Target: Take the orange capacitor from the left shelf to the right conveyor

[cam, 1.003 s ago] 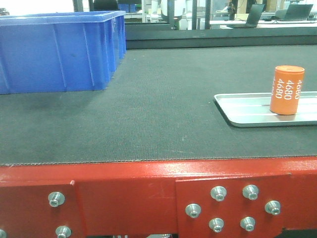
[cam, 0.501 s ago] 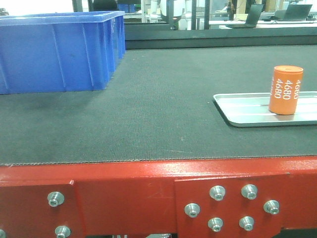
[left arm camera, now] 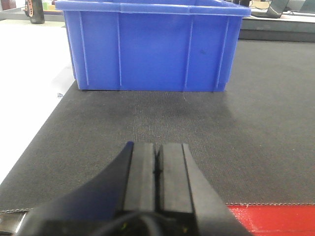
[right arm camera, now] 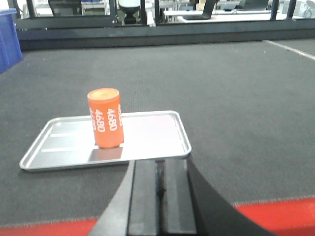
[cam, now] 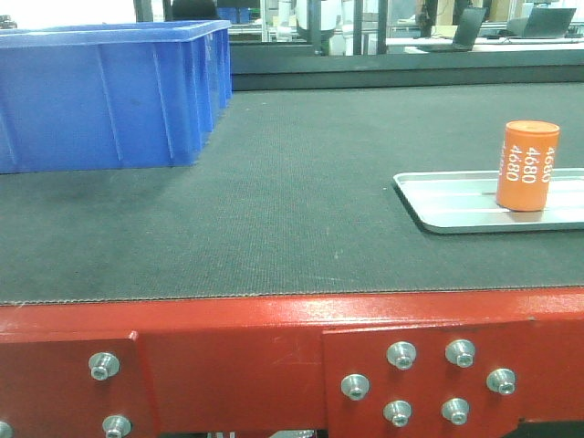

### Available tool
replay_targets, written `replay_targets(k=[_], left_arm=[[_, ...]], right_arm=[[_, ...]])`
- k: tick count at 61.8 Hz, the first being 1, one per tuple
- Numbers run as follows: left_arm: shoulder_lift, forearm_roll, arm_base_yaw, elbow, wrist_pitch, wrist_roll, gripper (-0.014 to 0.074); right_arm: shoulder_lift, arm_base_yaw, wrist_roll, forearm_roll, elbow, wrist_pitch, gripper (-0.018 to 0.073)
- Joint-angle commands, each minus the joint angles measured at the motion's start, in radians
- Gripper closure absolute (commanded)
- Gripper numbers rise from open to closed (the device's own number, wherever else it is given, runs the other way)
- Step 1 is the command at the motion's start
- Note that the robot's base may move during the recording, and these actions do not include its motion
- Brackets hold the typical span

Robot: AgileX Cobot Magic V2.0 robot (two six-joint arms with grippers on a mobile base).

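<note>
The orange capacitor stands upright on a flat silver tray that lies on the right conveyor, a dark belt with a red bolted frame. My right gripper is shut and empty, hovering over the belt's near edge just short of the tray, with the capacitor ahead and to its left. My left gripper is also shut with nothing in it, low over the belt and facing the blue bin. The left shelf is out of view.
A big blue plastic bin sits on the belt at the far left. A black rail bounds the belt's far side, with desks and laptops beyond. White floor lies left of the belt.
The front view has shifted by a few pixels back and forth; the capacitor, tray and bin hold their places on the belt.
</note>
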Motion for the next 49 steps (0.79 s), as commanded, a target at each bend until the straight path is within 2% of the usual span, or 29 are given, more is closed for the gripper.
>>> replay_targets(k=[1,49], left_arm=[[-0.009,-0.003,-0.006,-0.004,-0.085,-0.002,0.0723],[-0.009,-0.003,-0.006,-0.004,-0.085,-0.002,0.0723]], right_arm=[[-0.008,-0.007,0.0,0.006,-0.003,-0.134,0.0503],[-0.008,-0.007,0.0,0.006,-0.003,-0.13,0.0503]])
